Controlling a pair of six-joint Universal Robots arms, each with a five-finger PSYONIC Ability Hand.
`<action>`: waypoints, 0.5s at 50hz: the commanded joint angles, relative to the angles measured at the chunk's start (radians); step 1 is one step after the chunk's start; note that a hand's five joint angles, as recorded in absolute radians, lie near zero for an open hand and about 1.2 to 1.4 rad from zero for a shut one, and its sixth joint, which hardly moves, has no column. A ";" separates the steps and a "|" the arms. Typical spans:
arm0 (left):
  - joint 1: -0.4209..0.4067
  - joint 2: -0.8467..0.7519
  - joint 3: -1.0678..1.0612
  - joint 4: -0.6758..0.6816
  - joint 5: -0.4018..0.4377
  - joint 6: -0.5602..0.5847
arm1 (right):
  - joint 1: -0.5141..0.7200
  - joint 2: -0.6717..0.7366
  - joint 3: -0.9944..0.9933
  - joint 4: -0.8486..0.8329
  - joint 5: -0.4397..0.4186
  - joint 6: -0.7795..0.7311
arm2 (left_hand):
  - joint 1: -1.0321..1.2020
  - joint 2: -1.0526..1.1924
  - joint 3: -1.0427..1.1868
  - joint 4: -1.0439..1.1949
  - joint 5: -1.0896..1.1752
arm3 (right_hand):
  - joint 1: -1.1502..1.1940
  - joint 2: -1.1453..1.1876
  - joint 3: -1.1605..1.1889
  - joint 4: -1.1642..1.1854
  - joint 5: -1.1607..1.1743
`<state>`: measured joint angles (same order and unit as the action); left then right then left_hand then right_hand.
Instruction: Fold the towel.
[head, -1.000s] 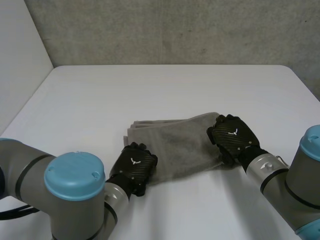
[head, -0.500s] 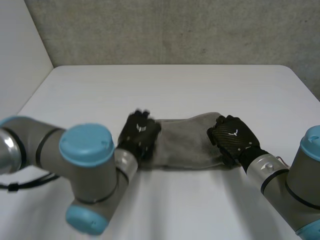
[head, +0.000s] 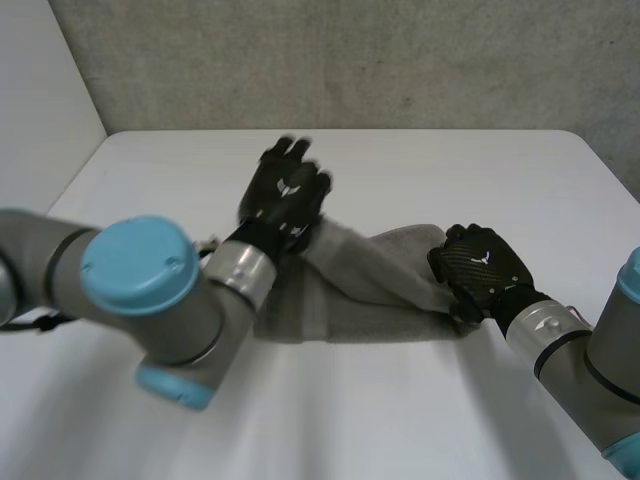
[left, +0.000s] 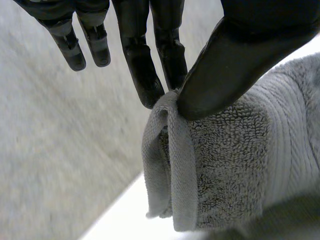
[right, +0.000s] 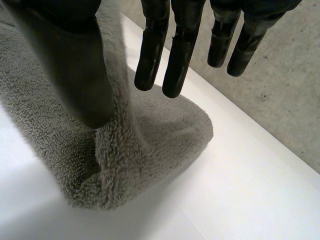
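Observation:
The grey towel lies folded in a long strip across the middle of the white table. My left hand is raised above the table and holds the towel's left end up, the cloth sloping down from it toward the right. Seen from the left wrist, the left hand's thumb pinches the towel's folded edge against straight fingers. My right hand rests on the towel's right end. From the right wrist, its thumb presses into the towel while its straight fingers hover over the cloth.
A grey wall runs behind the table's far edge. Bare tabletop lies beyond the towel and in front of it. My left arm reaches across the near left of the table.
My left hand closed on the towel's left end and carried it up and away from me, lifting that end off the table. The right hand stayed on the right end.

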<state>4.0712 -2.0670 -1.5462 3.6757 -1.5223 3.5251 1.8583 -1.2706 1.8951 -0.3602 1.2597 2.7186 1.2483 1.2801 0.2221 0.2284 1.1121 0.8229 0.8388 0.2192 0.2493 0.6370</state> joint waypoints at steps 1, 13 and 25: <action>0.035 0.082 -0.224 -0.002 0.031 0.002 | 0.009 0.000 -0.002 0.001 -0.002 -0.003 | 0.148 0.116 -0.048 -0.054 0.110 | -0.019 -0.034 -0.045 -0.075 -0.007; 0.044 0.038 -0.285 -0.008 0.039 0.003 | 0.018 -0.003 0.004 0.001 0.003 -0.003 | 0.148 0.116 -0.048 -0.054 0.110 | -0.019 -0.034 -0.045 -0.075 -0.007; 0.032 0.057 -0.295 -0.017 0.034 0.011 | 0.010 -0.009 0.007 0.009 0.004 -0.003 | -0.271 -0.303 -0.048 -0.054 -0.310 | -0.019 -0.034 -0.045 -0.075 -0.007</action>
<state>4.1075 -2.0205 -1.8365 3.6645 -1.4856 3.5292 1.8731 -1.2758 1.9008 -0.3575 1.2633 2.7149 1.1918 1.1862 0.2221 0.2284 1.0308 0.8229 0.8353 0.2192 0.2493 0.6333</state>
